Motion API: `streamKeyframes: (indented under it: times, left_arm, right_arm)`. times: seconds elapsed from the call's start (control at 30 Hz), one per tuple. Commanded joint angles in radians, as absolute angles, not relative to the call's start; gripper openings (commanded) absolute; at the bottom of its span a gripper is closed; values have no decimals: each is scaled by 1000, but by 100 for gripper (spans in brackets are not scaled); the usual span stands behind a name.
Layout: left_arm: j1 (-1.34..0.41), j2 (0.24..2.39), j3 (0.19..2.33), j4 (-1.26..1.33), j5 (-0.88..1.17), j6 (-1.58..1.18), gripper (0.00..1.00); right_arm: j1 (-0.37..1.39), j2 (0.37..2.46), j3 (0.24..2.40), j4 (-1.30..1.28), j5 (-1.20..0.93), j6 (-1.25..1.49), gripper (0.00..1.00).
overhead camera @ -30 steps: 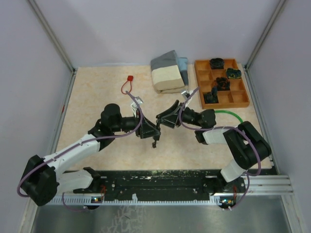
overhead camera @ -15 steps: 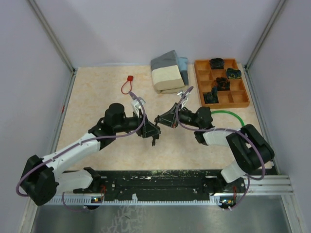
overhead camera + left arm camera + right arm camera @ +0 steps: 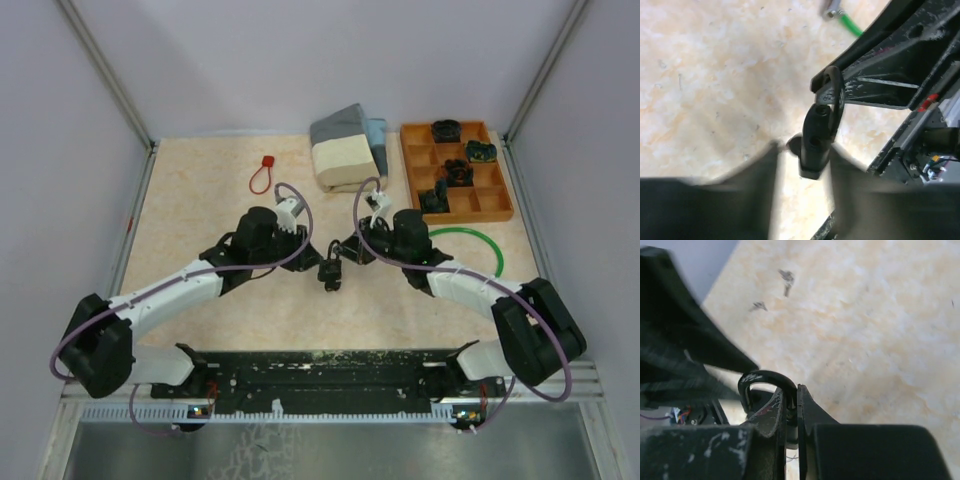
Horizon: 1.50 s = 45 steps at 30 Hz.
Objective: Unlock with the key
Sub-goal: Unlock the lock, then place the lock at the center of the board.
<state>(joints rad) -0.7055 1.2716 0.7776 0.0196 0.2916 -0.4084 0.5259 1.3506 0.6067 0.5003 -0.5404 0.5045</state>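
Padlock central, table edges well apart.

The room is lit bright and even from overhead. The pale counter shows no glare, and the arms cast only faint, soft shadows on it. The top view is sharp throughout, though its frame posts splay outward toward the edges. In the left wrist view the left claw is a dark smear, the padlock is fairly crisp and the green cable is hazy. In the right wrist view the left claw looms black and blurred.
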Motion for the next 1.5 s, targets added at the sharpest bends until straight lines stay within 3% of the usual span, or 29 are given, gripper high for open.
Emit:
streamKeyframes:
  times: [0.0, 0.13, 0.3, 0.6, 1.07, 1.33, 1.47]
  left_arm:
    - [-741, 1331, 839, -52, 39, -384, 0]
    - [-747, 1337, 839, -46, -14, -370, 0]
    - [-747, 1350, 843, -36, 13, -372, 0]
    - [-745, 1352, 812, 25, 111, -425, 37]
    - [-605, 1349, 759, -39, 58, -547, 38]
    - [-518, 1260, 716, -123, 7, -568, 52]
    - [-501, 1211, 690, -132, -6, -570, 54]
  right_arm:
    - [548, 1326, 685, 347, -471, 436, 8]
    - [547, 1303, 667, 334, -417, 419, 14]
    - [548, 1327, 682, 321, -391, 401, 0]
    - [548, 1373, 685, 394, -412, 383, 0]
    - [543, 1701, 919, 316, -322, 304, 0]
    - [459, 1853, 1012, 278, -292, 280, 0]
    - [394, 1884, 1007, 282, -331, 267, 0]
